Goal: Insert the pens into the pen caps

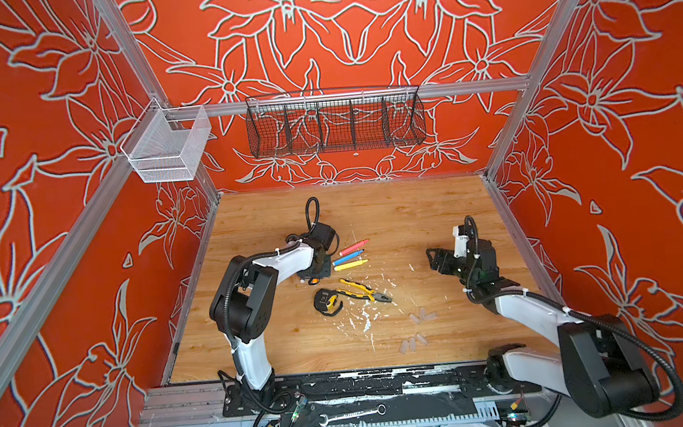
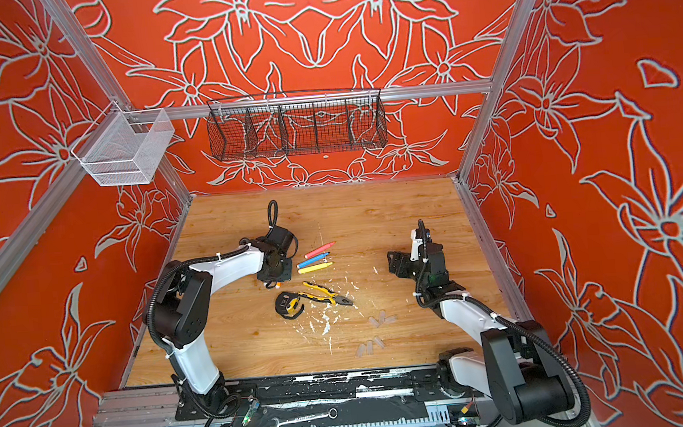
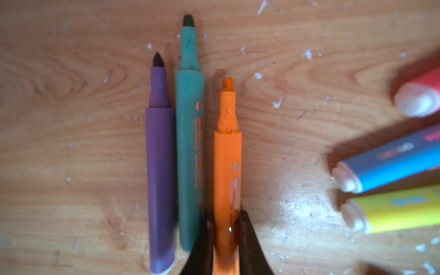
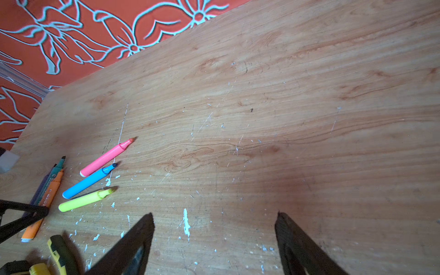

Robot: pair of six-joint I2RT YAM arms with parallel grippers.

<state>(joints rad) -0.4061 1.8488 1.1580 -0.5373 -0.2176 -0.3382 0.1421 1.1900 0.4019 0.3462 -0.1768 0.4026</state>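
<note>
L gripper (image 3: 226, 215) is closed on the orange pen (image 3: 227, 166), far-left beside green pen (image 3: 190, 154), and R gripper (image 4: 214, 214) is open, empty, so I think lift straight up w/o dragging neighbours, then toward caps (image 1: 421, 316) near-right.

Both top views look down from high over my base toward the back wall (image 1: 330, 36), whole table (image 1: 415, 217) in frame. My left wrist camera hugs the orange pen (image 3: 227, 166); right wrist looks slantwise from farther off, sharing it and the pink pen (image 4: 104, 157).
</note>
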